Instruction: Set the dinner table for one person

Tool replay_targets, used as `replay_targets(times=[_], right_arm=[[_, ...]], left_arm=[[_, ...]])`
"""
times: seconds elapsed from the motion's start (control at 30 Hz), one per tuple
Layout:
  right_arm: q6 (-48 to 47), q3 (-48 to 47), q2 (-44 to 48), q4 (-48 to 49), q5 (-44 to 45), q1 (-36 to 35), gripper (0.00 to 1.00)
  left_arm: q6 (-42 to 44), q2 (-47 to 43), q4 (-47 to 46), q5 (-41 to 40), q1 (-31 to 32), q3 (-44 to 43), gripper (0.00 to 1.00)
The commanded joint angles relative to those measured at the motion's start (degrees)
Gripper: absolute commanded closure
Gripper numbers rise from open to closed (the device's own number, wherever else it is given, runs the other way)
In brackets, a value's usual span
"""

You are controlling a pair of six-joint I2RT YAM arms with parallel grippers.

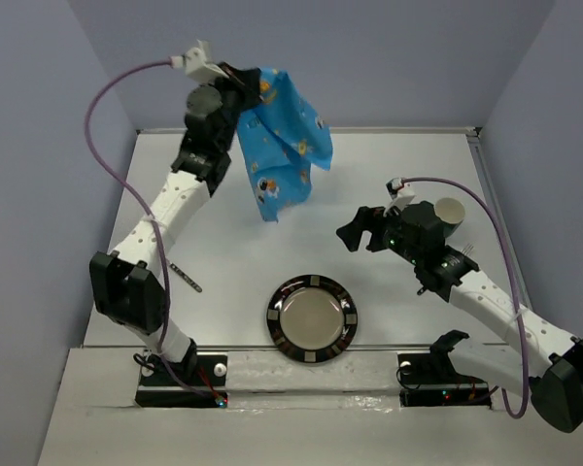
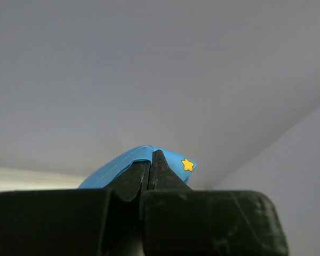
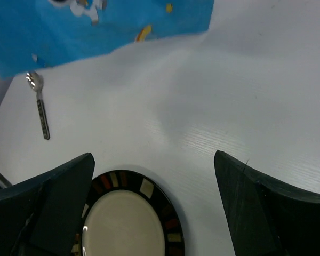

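Observation:
My left gripper [image 1: 245,80] is raised high at the back left and shut on a corner of the blue cartoon-printed placemat [image 1: 282,146], which hangs crumpled above the white dinner table [image 1: 223,243]. In the left wrist view the shut gripper [image 2: 151,160] pinches the blue cloth [image 2: 129,160]. My right gripper [image 1: 360,230] is open and empty, hovering above the table right of centre. A cream plate with a dark patterned rim [image 1: 312,318] sits near the front middle; it also shows in the right wrist view [image 3: 129,220] below the open gripper [image 3: 154,168]. A spoon [image 1: 186,278] lies at the left.
A cup with a cream inside stands at the right, behind the right arm, with a fork [image 1: 463,251] beside it. The spoon [image 3: 40,104] and the hanging placemat [image 3: 96,26] show in the right wrist view. Grey walls enclose the table.

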State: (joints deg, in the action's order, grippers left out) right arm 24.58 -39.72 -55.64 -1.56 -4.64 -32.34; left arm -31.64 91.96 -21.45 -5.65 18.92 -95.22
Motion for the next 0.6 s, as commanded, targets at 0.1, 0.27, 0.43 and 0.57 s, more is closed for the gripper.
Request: replay_targets(times=[0.1,0.27,0.43,0.57], right_arm=[[-2.78,-3.96,-0.09,-5.11,9.48,-0.45,0.04],[-2.61,-2.11,4.57,-7.66,12.38,-0.45,0.21],[-1.38,-0.62,2.29,-7.93,14.84,-0.45,0.43],[0.03,-0.09,-0.78,-5.74,15.81,-0.45,0.53]], left_arm=[[12.36,2.33,-10.62,-11.74,19.47,20.67,1.0],[16.6,7.87,-12.82,-12.46,27.3,26.92,0.68],[17.84,4.64,-12.56,-10.79,29.07,29.04,0.01],[17.84,-5.46,-8.7,-14.39,28.9,33.68,0.01]])
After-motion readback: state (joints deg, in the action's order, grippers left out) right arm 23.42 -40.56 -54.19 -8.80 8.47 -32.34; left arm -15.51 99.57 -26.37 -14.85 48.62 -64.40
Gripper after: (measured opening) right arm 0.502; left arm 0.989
